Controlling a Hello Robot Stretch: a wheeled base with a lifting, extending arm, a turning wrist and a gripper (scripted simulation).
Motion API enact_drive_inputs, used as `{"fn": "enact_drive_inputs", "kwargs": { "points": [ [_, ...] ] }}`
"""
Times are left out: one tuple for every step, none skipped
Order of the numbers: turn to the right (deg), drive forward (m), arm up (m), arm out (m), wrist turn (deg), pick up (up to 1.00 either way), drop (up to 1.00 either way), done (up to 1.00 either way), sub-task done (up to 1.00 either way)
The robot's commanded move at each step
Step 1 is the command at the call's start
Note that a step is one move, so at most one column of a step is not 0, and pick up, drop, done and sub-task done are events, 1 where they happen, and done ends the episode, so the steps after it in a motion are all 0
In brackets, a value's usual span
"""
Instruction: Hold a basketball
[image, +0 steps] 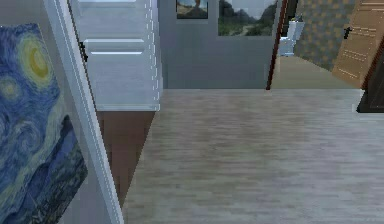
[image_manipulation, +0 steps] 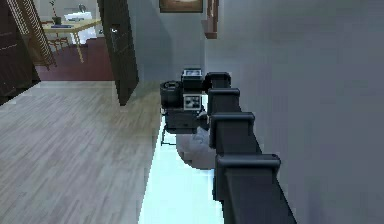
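**Hand low by the grey wall, a round grey shape under it**

In the arm side view, the arm (image_manipulation: 245, 165) reaches out as a dark stepped bar to the right of the dark door (image_manipulation: 120, 50) and nearer than it, running along the grey wall (image_manipulation: 300, 70). At the arm's far end sit the white squares (image_manipulation: 189, 100) with black marks. The hand (image_manipulation: 168, 122) is just beside them, on the side toward the dark door. I cannot tell whether its fingers are apart or together.

A rounded grey shape (image_manipulation: 192, 152) shows against a bright white surface beside the wall, close under the hand and nearer than the dark door. Its colour and outline are too vague to call it the basketball. With it there, I cannot tell whether the hand holds anything.

Pale wood floor (image_manipulation: 70, 150) spreads out in front of the dark door. Past the door, a light wooden worktop (image_manipulation: 78, 24) stands on dark red flooring with a chair (image_manipulation: 45, 40) beside it. A framed picture (image_manipulation: 180, 5) hangs high up, just right of the dark door.

The forward view shows a white panelled door (image: 120, 55), a wooden door (image: 360, 45) and a swirling blue-and-yellow painting (image: 30, 120).
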Motion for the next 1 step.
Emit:
{"fn": "enact_drive_inputs", "kwargs": {
  "points": [
    [0.0,0.0,0.0,0.0,12.0,0.0,0.0,0.0,0.0]
  ]
}}
